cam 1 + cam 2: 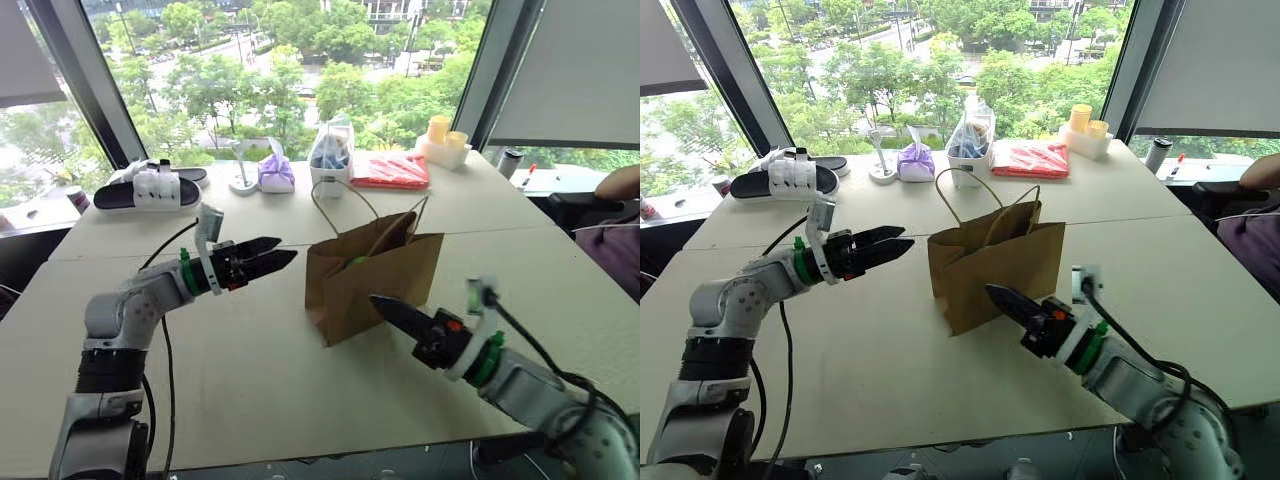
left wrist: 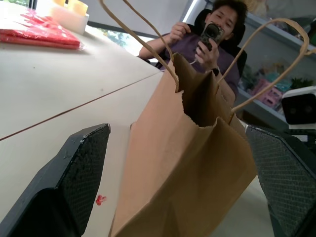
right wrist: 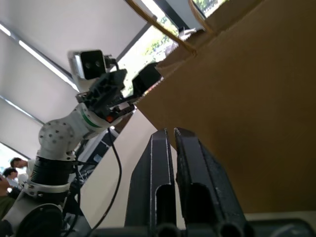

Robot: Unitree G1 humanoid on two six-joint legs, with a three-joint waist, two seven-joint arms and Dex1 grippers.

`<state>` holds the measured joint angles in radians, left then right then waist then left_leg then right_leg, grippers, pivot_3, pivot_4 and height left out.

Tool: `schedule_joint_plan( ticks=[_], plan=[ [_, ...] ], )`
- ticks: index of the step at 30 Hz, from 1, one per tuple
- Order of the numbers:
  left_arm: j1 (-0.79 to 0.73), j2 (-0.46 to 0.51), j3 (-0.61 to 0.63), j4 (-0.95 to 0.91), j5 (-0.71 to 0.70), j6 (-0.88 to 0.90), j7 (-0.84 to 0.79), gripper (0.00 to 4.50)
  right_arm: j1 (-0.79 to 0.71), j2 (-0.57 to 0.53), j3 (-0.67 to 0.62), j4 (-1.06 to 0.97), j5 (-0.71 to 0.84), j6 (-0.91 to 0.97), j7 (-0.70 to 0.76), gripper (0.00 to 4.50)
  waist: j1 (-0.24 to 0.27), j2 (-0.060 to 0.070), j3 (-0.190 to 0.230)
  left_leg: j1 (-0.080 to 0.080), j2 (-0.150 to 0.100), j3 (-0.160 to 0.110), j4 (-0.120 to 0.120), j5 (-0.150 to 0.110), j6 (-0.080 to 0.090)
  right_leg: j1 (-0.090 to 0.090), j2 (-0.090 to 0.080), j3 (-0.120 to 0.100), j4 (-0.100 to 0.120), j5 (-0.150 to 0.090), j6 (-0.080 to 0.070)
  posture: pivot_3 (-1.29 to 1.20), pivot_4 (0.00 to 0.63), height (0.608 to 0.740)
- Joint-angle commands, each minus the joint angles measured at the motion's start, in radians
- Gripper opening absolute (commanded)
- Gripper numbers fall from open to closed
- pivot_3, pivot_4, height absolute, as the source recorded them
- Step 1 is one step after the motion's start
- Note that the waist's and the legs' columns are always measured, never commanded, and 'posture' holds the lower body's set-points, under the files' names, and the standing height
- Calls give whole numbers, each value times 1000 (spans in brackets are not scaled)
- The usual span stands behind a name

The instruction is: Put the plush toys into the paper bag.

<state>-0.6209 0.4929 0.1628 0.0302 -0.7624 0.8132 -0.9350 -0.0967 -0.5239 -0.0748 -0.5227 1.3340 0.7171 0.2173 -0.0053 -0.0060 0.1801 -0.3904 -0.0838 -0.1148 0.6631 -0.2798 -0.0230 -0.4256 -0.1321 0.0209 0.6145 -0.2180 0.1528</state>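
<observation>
No lettering to read anywhere here. The paper bag (image 1: 370, 280) shows plain brown sides with no print, the red packet (image 1: 392, 171) at the far edge of the table (image 1: 250, 370) carries nothing legible, and the small red mark (image 2: 100, 199) on the table beside the bag is only a smudge.

Plain brown paper bag (image 1: 372, 282), green toy (image 1: 357, 262), red packet (image 1: 391, 171)
</observation>
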Motion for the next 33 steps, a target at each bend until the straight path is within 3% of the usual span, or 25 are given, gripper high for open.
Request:
schedule_joint_plan(
  ticks=[1, 6, 17, 20, 27, 33],
  plan=[
    [13, -18, -39, -100, -15, -11, -7, 4500, -77, 32, 37, 54, -75, -1, 28, 56, -1, 0, 0, 0, 0, 0, 0, 0, 0, 0, 0, 0, 0, 0, 0, 0, 150, 740],
    [42, -35, -120, -160, 26, -45, -22, 4500, -127, 67, 61, 139, -176, -3, 50, 56, -5, 0, 0, 0, 0, 0, 0, 0, 0, -1, 0, 0, 0, 0, 0, 0, 150, 740],
    [4, -138, -209, -46, 164, -197, 20, 4500, -131, 140, 61, 162, -281, 6, 78, 56, -4, 0, 0, 0, -1, 0, 0, 0, 0, 0, 0, 0, 0, 0, 0, 0, 150, 740],
    [-2, -156, -239, -6, 212, -240, 22, 3563, -98, 138, 58, 125, -274, 24, 88, 0, -5, 0, 0, 0, -1, 0, 0, 0, 0, 0, 0, 0, 0, 0, 0, 0, 150, 740],
    [-7, -191, -239, -1, 228, -256, 26, 47, -21, 124, 30, 46, -229, 65, 96, 0, -5, 0, 0, 0, -1, 0, -1, 0, 0, -1, 0, 0, 0, 0, 0, 0, 150, 740],
    [-76, -173, -223, 57, 214, -278, -65, 13, 130, 44, -20, -58, -169, 109, 131, 0, 0, 0, 0, 0, -2, 0, 0, 0, 0, 0, 0, 0, 0, 0, 0, 0, 150, 740]
  ],
)
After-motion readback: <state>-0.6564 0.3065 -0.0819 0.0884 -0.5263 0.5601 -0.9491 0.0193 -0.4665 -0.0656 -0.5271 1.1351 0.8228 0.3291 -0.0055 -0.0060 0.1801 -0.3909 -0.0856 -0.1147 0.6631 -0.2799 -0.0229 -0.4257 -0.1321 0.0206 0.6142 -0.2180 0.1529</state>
